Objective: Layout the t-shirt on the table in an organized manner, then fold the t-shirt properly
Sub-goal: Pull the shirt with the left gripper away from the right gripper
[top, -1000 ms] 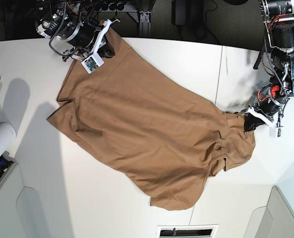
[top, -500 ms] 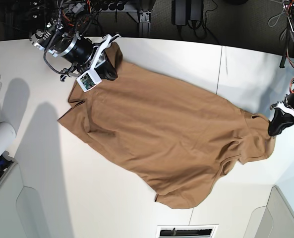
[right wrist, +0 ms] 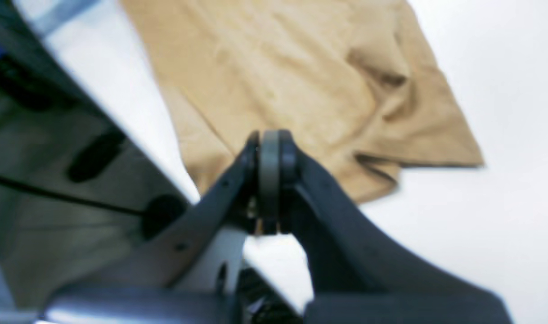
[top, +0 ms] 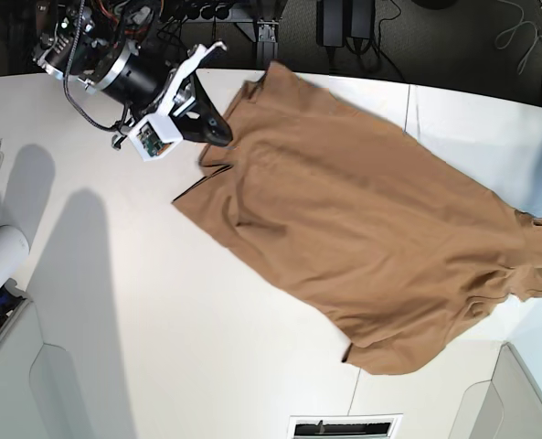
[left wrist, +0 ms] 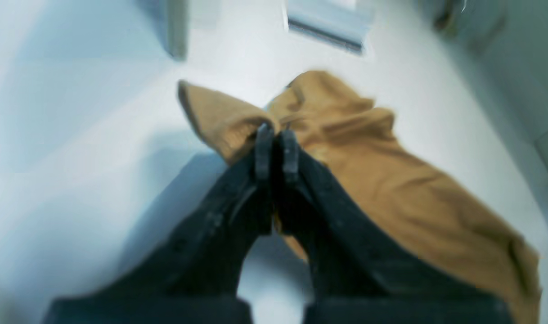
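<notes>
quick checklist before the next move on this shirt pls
1. Left claw shut on the shirt: ok, cloth is pinched between its tips.
2. Right claw gripping the shirt: cannot tell, it is shut with cloth right behind it, but no pinch shows.
3. Shirt lying flat: not ok, wrinkled and bunched at the left claw's end.
4. Shirt squared to the table: not ok, it lies diagonally.
5. Shirt fully on the table: cannot tell, its end runs out of the base view.
</notes>
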### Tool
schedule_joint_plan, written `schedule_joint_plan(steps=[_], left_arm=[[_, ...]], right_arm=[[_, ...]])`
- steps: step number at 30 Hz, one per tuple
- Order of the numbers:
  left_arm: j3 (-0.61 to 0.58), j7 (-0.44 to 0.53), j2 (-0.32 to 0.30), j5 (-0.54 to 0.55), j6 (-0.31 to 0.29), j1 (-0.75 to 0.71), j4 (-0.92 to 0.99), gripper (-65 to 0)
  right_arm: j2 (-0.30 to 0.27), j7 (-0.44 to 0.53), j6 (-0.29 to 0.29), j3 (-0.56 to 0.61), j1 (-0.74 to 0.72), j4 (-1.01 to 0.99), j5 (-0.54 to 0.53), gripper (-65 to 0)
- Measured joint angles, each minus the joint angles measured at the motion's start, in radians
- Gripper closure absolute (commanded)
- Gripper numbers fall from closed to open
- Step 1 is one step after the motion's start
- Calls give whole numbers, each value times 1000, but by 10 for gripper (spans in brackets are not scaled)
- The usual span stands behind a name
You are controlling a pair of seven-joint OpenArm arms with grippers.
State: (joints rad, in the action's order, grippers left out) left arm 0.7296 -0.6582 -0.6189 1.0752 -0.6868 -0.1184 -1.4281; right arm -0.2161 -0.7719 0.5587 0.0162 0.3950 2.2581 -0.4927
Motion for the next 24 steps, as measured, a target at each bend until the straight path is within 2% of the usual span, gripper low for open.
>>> schedule_joint_plan(steps=[3,5,9,14,17,20,21,22,24], left_arm=[[18,13,-29,8,0,1,-15,0],[1,34,-35,9,0,16,-41,0],[-138,42,-28,-6,-2,126,-91,0],[-382,63,48,-98,-5,283,-107,0],[-499,72,116,-167,-2,359,-107,0],[-565,80,151,-213,-6,408,-108,0],[-573,82,154,-221,-6,414,-108,0],[-579,83,153,-224,-6,416,-108,0],[-579,81,153,-234,-6,415,-108,0]], right_arm=[[0,16,14,1,27,82,4,0],[1,21,3,1,26,80,70,0],[0,35,-13,-11,-11,76,141,0],[3,51,-20,-23,-67,2,144,0],[15,32,-13,-21,-62,-55,81,-8],[51,34,-9,20,-69,-57,24,-284],[64,33,-8,45,-68,-57,19,-352],[74,31,-8,76,-68,-58,18,-389],[95,37,-8,146,-68,-63,36,-394]])
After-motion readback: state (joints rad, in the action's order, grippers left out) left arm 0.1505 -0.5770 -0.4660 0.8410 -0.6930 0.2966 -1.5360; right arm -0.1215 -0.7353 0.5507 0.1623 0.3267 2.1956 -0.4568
